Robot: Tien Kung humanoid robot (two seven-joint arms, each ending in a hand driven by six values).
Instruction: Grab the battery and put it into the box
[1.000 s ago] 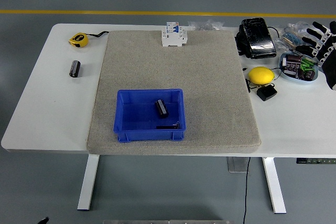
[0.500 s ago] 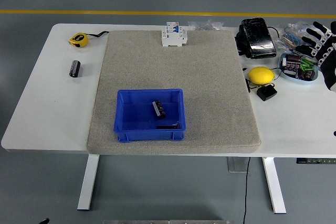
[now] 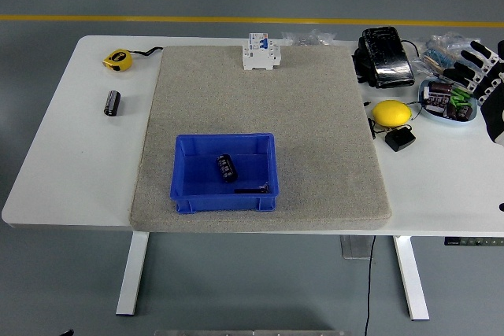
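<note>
Blue box (image 3: 224, 196) sits on the grey mat (image 3: 315, 116) near the table's (image 3: 71, 171) front edge, left of centre, with the battery (image 3: 227, 168) lying inside on its floor, plus a small dark item (image 3: 253, 190) by the box's front right corner, too small to identify. A second battery (image 3: 113, 103) lies on bare table near the left edge, below a yellow tape measure (image 3: 118, 59) at the back left corner; a blue dish (image 3: 441, 113) at the right edge holds small mixed parts, hard to make out. Right hand (image 3: 482, 68) is cut off by the right edge, fingers spread and holding nothing.
</note>
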